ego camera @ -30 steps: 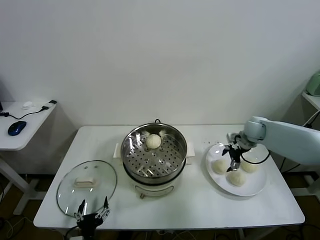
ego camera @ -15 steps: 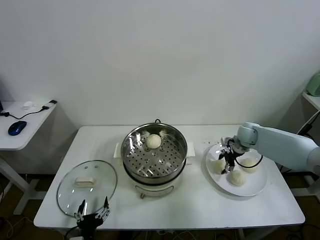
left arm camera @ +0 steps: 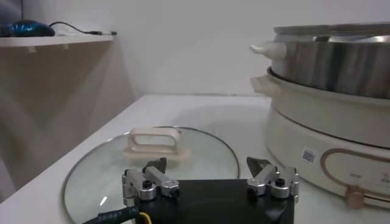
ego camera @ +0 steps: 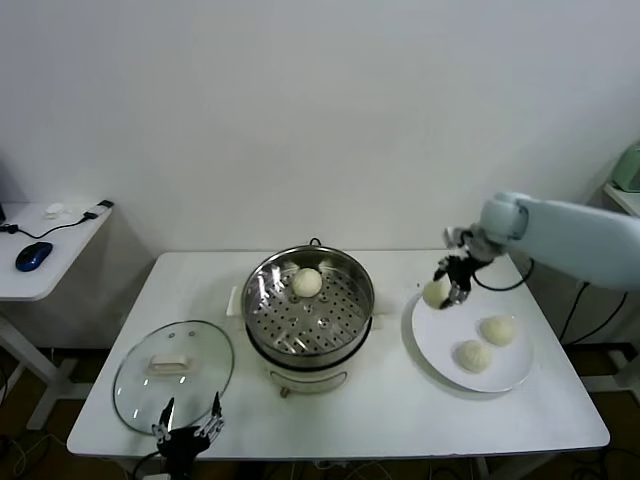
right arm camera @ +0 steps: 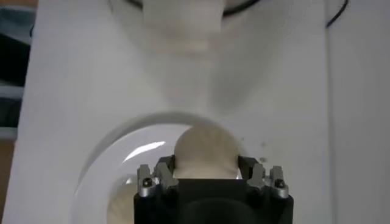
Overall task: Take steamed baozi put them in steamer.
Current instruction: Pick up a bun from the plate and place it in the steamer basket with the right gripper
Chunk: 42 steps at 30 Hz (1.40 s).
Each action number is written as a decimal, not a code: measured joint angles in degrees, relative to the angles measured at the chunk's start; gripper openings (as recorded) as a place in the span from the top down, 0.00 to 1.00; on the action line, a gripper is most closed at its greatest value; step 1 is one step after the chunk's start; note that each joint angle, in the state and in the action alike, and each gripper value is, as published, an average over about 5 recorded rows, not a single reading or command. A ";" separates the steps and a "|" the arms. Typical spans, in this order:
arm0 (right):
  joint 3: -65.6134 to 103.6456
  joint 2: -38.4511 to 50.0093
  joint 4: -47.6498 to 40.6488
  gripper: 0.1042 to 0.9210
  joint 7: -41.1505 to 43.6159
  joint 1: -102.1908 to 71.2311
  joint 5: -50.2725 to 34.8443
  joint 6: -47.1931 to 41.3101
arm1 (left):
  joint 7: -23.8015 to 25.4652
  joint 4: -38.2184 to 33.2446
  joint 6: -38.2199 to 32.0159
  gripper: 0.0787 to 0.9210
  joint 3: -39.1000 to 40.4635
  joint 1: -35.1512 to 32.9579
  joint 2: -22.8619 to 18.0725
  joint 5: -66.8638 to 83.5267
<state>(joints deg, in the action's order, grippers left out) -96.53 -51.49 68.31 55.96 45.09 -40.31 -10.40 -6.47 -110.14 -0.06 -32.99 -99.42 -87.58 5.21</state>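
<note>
My right gripper (ego camera: 447, 284) is shut on a creamy-white baozi (ego camera: 435, 293) and holds it in the air above the left rim of the white plate (ego camera: 440, 350). The same baozi (right arm camera: 206, 151) fills the space between the jaws in the right wrist view. Two more baozi (ego camera: 498, 330) (ego camera: 474, 355) lie on the plate. The steel steamer (ego camera: 345, 325) stands mid-table with one baozi (ego camera: 307, 282) on its perforated tray. My left gripper (ego camera: 186, 423) is parked open at the table's front edge, by the lid.
A glass lid (ego camera: 135, 385) with a white handle lies front left on the white table (ego camera: 400, 415). A side desk (ego camera: 60, 262) with a blue mouse (ego camera: 33, 255) stands to the left. The steamer's cream base (left arm camera: 329, 140) is close beside the left gripper.
The right gripper closed on the left baozi of the plate and lifted it up and slightly back. The left arm has not moved.
</note>
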 measured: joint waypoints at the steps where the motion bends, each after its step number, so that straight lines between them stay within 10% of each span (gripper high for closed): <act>1: -0.61 -0.84 1.16 0.30 -0.06 2.09 -1.82 -0.50 | -0.01 -0.08 0.00 0.12 0.09 -0.01 0.05 -0.03; 15: -0.95 -18.46 10.28 0.30 -9.18 9.23 -20.24 -9.89 | -0.11 -1.45 -0.24 0.12 0.24 -0.49 0.30 -0.22; 42: 3.02 -35.49 -7.06 0.12 -12.56 -9.15 -14.29 -10.93 | -0.22 -1.53 -0.29 0.12 0.50 -1.09 0.13 -0.64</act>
<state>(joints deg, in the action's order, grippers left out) -93.50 -86.98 61.25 43.40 35.94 -54.60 -21.33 -6.69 -111.67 -0.35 -32.49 -100.51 -87.45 4.57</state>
